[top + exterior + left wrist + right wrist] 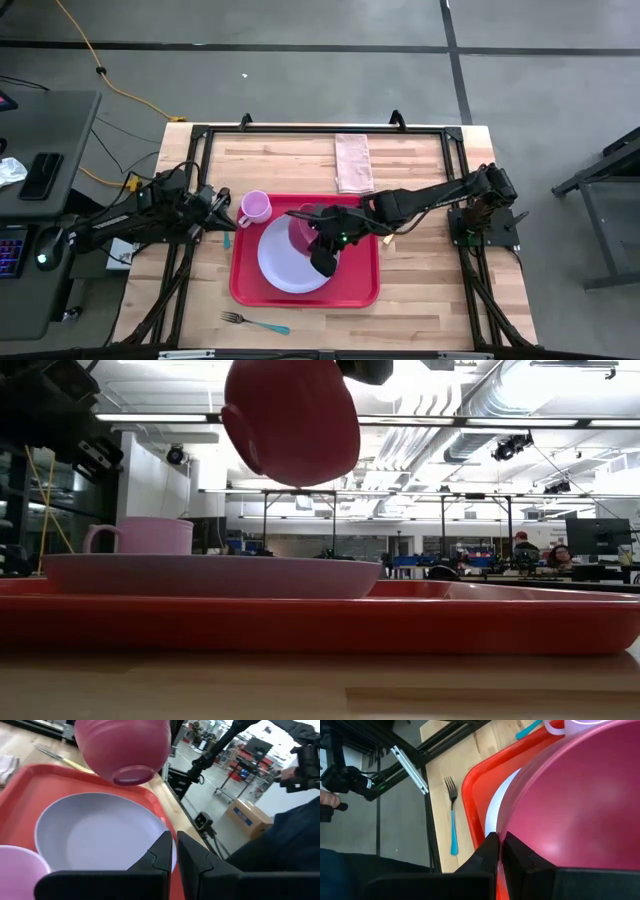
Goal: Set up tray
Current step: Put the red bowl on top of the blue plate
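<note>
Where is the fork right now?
In the high view the fork lies on the wooden table at the picture's bottom, just outside the red tray.

Right arm stretched from its base at the bench's right edge toward the middle, forearm nearly level, wrist bent down over the centre. Right hand (318,228) raised off the bench, fingers (492,851) pressed close together, pinching the rim of a bowl (291,420) and carrying it in the air, clear of everything beneath. Left arm folded along the bench's left side, elbow back toward the left edge, wrist pointing inward toward the centre. Left hand (222,208) raised near the left side of the bench, fingers (160,857) almost touching with only a narrow slit between them, gripping nothing.
</note>
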